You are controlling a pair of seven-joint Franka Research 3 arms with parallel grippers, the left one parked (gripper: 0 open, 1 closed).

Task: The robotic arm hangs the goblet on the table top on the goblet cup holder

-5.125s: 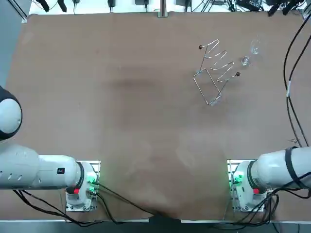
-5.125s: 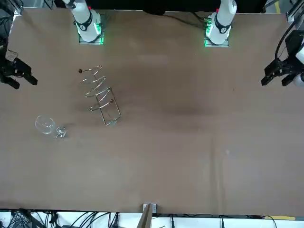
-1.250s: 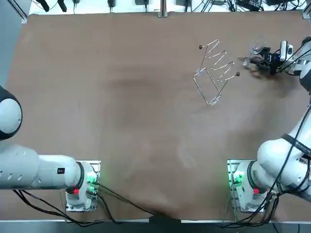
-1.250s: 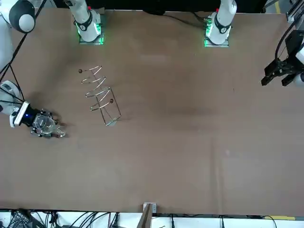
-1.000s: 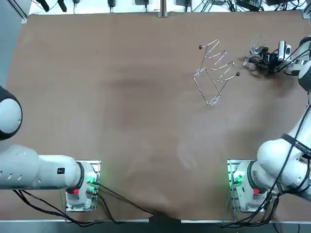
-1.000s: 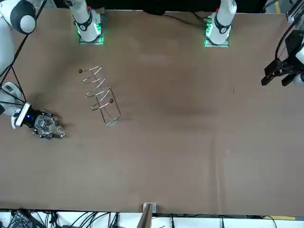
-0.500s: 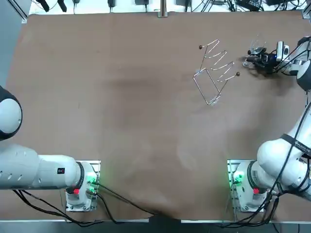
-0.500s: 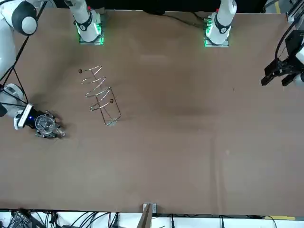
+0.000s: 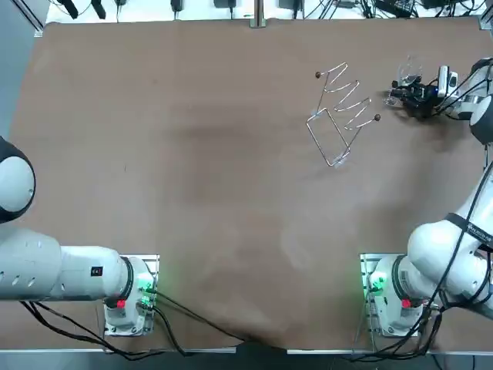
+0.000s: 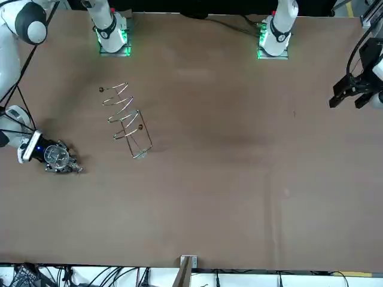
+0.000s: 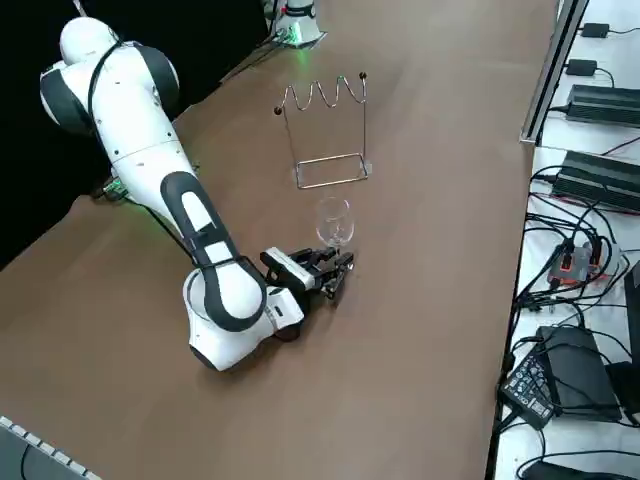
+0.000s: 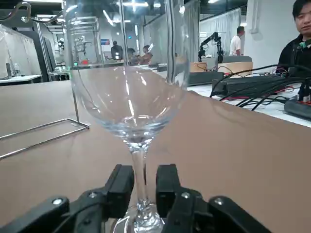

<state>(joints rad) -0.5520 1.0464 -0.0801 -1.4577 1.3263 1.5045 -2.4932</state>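
A clear goblet [image 11: 335, 222] stands upright on the brown table, at the far right in the top view [image 9: 406, 77]. My right gripper [image 11: 340, 272] lies low at its foot, fingers reaching toward the stem. In the wrist view the black fingers [image 12: 120, 187] straddle the thin stem of the goblet [image 12: 129, 87]; a narrow gap shows on one side, so the gripper [image 12: 144, 187] is open. The wire cup holder [image 9: 339, 116] stands a short way beyond the glass [image 11: 330, 130], apart from it, nothing hanging on it.
Power strips and cables [image 11: 590, 100] lie past the table edge near the goblet. A cable [image 9: 461, 146] trails along the table's right side. A person [image 12: 303, 24] shows in the room behind. Open tabletop [image 9: 192, 154] spreads left of the holder.
Five seconds ago the gripper was away from the goblet; over the last second it has crept slightly closer along the table until its fingers flank the stem. The goblet has not moved.
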